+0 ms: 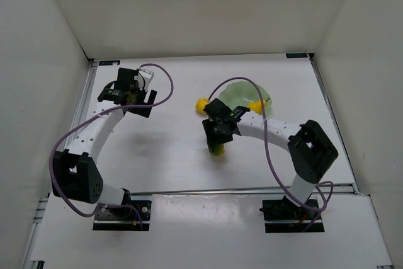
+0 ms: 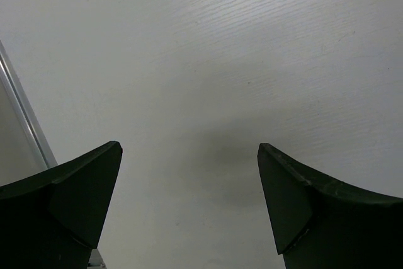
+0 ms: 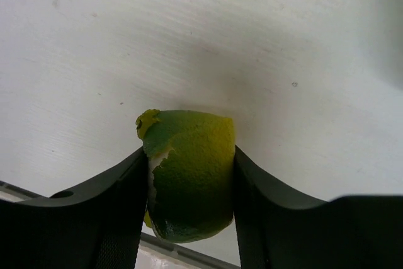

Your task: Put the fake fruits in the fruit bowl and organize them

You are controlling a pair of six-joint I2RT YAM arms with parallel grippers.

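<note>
Pale green, wavy-rimmed fruit bowl (image 1: 234,92) sits upper right of centre; one yellow fruit (image 1: 201,104) lies just beside its left rim, a second yellow fruit (image 1: 257,106) at its lower-right edge; the green-and-yellow fruit (image 3: 189,177), lower in frame, is pinched in the right gripper (image 3: 189,155)

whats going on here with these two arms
The right gripper has its fingers shut on the green-and-yellow fruit, down at the table on the near side of the fruit bowl. One yellow fruit sits beside the bowl's left edge. A second yellow fruit shows at its near right rim; inside or outside is unclear. The left gripper hangs open, holding nothing.
</note>
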